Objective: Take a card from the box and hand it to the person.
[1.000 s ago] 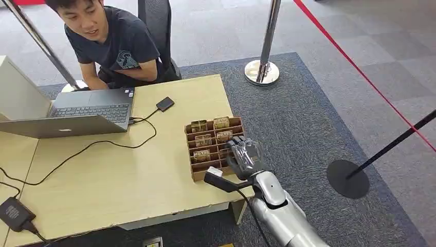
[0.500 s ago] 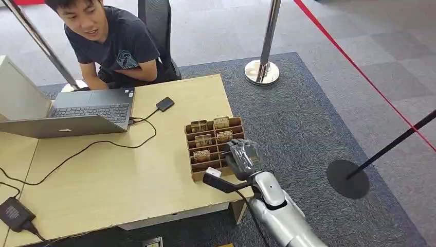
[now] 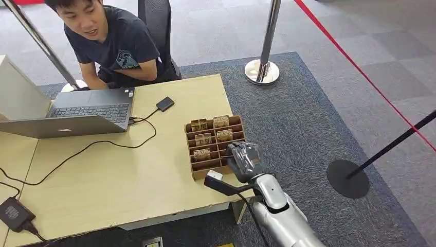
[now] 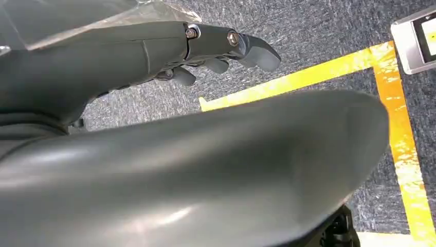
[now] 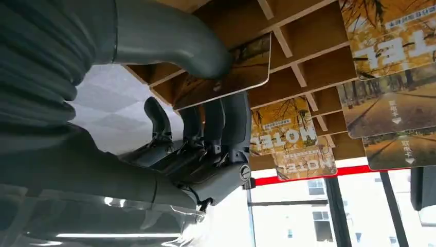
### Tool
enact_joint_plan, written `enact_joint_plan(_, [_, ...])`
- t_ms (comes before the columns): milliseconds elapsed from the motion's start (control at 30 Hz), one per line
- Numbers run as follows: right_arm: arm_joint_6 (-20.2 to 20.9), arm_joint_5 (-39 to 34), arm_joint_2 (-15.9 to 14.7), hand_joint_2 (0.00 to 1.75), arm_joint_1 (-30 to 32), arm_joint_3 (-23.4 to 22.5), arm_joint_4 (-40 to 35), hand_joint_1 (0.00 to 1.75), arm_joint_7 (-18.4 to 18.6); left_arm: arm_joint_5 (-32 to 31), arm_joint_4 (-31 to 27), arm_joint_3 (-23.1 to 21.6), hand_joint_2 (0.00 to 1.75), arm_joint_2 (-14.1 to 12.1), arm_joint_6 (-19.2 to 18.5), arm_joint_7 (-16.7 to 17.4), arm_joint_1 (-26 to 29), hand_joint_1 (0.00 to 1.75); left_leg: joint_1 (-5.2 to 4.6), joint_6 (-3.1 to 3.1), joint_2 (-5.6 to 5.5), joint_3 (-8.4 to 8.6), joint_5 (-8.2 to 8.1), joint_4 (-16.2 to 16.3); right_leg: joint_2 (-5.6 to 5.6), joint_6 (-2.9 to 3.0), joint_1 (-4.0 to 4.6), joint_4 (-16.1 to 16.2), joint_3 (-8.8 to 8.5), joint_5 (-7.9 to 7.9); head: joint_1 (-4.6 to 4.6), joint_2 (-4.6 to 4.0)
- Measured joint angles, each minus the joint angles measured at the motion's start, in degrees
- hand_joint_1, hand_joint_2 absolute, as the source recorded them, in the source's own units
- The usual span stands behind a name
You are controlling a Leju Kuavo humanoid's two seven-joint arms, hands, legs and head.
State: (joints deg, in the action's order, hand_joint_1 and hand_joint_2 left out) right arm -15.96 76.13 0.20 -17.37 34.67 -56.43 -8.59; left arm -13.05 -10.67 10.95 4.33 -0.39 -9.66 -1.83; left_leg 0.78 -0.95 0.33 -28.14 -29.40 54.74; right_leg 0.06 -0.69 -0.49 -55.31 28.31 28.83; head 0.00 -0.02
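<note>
Grasp step underway: right hand [image 5: 205, 139] pinching hotel card [image 5: 226, 72] in wooden box [image 3: 198, 172], lower centre of frame. Next: lift it out, reach toward person [image 3: 110, 41]. Left hand [image 4: 154, 51] holding nothing.

High head view, close wrist views

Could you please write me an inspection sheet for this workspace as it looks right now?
Surface: light wooden table, on grey carpet.
Job's things: wooden divided box near the table's right edge, hotel cards upright in its slots; one card pinched by the right hand.
Clutter: open laptop, small black device, power adapter.
Hands: right hand at the box's near right corner, thumb and fingers on the card; left hand hangs above the floor, holding nothing.
Cables: black cable across the table.
Surroundings: seated person, stanchion, red barrier tape.
</note>
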Motion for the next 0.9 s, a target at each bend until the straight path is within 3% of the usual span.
enact_joint_plan(100, [0.15, 0.0, -0.07, 1.75, 0.0, 0.0, -0.05, 1.75, 0.0, -0.09, 0.0, 0.0, 0.0, 0.04, 0.0, 0.0, 0.0, 0.0, 0.0, 0.0, 0.0, 0.0, 0.0, 0.0, 0.0, 0.0, 0.0, 0.0, 0.0, 0.0, 0.02, 0.0])
enact_joint_plan(900, [1.36, 0.35, -0.59, 1.75, 0.76, -0.04, -1.9, 1.75, 0.04, -0.77, 0.0, 0.0, 0.0, 0.13, -0.28, 0.0, -0.02, 0.0, 0.0, 0.0, 0.0, 0.0, 0.0, 0.0, 0.0, 0.0, 0.0, 0.0, 0.01, 0.0, 0.02, 0.0])
